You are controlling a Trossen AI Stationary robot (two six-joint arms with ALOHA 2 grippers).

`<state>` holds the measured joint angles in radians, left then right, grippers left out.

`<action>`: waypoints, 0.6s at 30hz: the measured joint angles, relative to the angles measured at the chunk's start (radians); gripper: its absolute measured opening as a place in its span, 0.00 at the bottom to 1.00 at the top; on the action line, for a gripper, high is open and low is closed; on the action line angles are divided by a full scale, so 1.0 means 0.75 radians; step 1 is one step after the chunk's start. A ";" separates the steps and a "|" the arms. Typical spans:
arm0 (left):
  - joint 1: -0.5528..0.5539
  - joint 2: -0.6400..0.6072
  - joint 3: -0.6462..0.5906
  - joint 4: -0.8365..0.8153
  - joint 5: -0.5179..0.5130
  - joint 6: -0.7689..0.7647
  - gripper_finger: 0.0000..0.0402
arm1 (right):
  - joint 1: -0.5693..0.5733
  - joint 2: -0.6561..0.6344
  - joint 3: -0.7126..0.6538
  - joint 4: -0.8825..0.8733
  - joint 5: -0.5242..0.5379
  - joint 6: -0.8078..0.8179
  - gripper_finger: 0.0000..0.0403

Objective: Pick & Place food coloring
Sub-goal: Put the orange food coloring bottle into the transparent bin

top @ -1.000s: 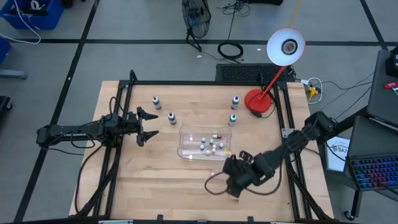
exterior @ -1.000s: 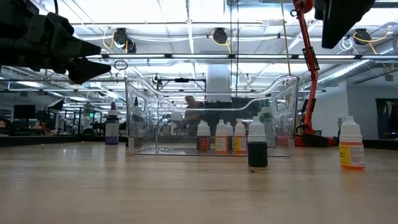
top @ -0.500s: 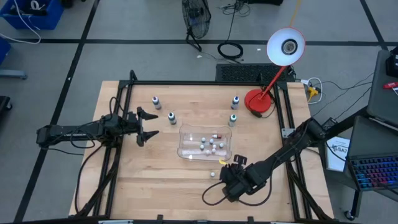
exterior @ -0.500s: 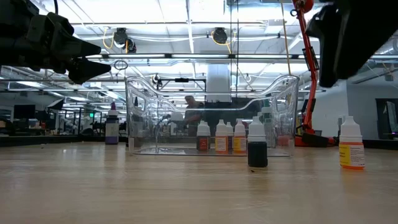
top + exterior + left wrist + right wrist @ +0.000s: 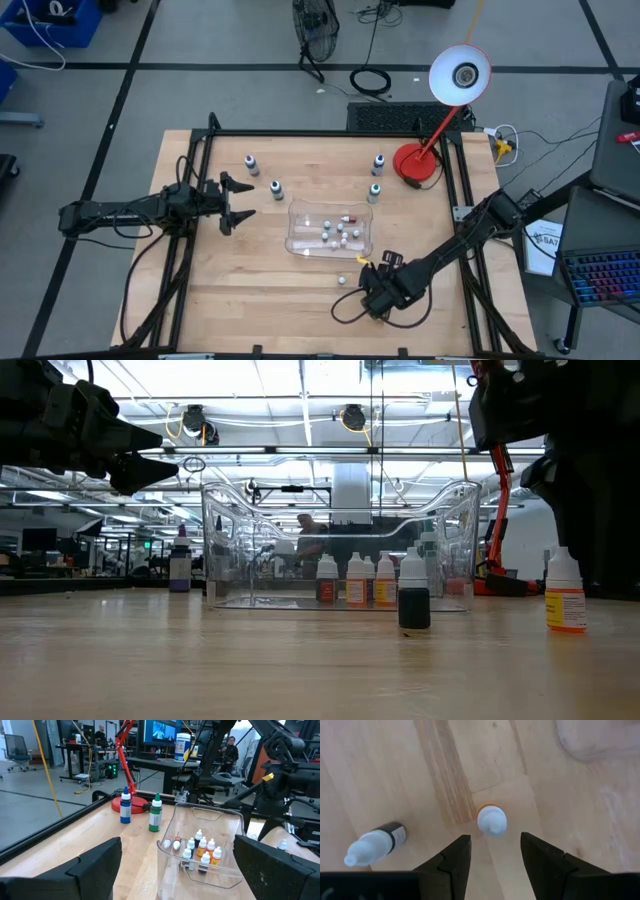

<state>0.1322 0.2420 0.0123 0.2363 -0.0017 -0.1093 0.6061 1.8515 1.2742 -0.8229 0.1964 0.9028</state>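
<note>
Several tiny food coloring bottles stand inside a clear tray (image 5: 330,230) at mid-table. Two more stand on the wood nearer the front edge. One has a dark body (image 5: 414,600) (image 5: 375,842); the other has an orange label and a white top (image 5: 565,595) (image 5: 492,820). My right gripper (image 5: 492,855) (image 5: 370,290) is open and points down just above the orange-labelled bottle, one finger to each side of its top, with a gap on both sides. My left gripper (image 5: 238,203) waits open and level at the table's left.
Four larger bottles with coloured tops stand behind the tray, two at the back left (image 5: 251,163) and two at the back right (image 5: 378,163) (image 5: 155,812). A red desk lamp's base (image 5: 415,165) sits at the far right. Black frame rails (image 5: 460,190) run along the table's sides.
My right gripper has come down from high above the table toward the orange-labelled bottle near the front edge, rolling a little as it sank. Its fingers keep the same gap. The bottles and the tray have stayed in place.
</note>
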 joint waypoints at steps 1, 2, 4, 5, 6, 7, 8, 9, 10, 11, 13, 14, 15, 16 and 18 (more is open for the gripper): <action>0.000 -0.001 0.000 0.000 0.000 0.000 0.94 | -0.001 0.000 -0.002 0.003 -0.017 -0.001 0.40; 0.000 -0.001 0.000 0.000 0.000 0.000 0.94 | -0.001 0.000 -0.003 0.004 -0.023 -0.001 0.40; 0.000 -0.001 0.000 0.000 0.000 0.000 0.94 | -0.001 0.000 -0.003 0.012 -0.023 0.001 0.40; 0.000 0.000 0.000 0.000 0.000 0.000 0.94 | -0.001 0.000 -0.003 0.022 -0.022 -0.002 0.40; 0.000 -0.001 0.000 0.000 0.000 0.000 0.94 | -0.001 0.000 -0.003 0.033 -0.022 -0.006 0.40; 0.000 -0.001 0.000 0.000 0.000 0.000 0.94 | -0.003 0.000 -0.003 0.046 -0.022 -0.015 0.40; 0.000 -0.001 0.000 0.000 0.000 0.000 0.94 | -0.005 0.000 -0.003 0.062 -0.022 -0.026 0.40; 0.000 -0.001 0.000 0.000 0.000 0.000 0.94 | -0.009 0.000 -0.003 0.078 -0.022 -0.038 0.40; 0.000 -0.001 0.000 0.000 0.000 0.000 0.94 | -0.014 0.000 -0.003 0.089 -0.022 -0.048 0.40; 0.000 -0.001 0.000 0.000 0.000 0.000 0.94 | -0.020 0.000 -0.003 0.094 -0.021 -0.053 0.40; 0.000 -0.001 0.000 0.000 0.000 0.000 0.94 | -0.030 0.000 -0.003 0.094 -0.020 -0.070 0.40; 0.000 -0.001 0.000 0.000 0.000 0.000 0.94 | -0.034 0.000 -0.003 0.092 -0.020 -0.072 0.40; 0.000 -0.001 0.000 0.000 0.000 0.000 0.94 | -0.039 0.000 -0.003 0.090 -0.020 -0.074 0.40; 0.000 -0.001 0.000 0.000 0.000 0.000 0.94 | -0.042 0.000 -0.003 0.090 -0.020 -0.079 0.40; 0.000 0.000 0.000 0.000 0.000 0.000 0.94 | -0.049 0.000 -0.003 0.087 -0.019 -0.079 0.40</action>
<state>0.1322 0.2418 0.0120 0.2363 -0.0017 -0.1093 0.5691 1.8515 1.2716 -0.7580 0.1818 0.8433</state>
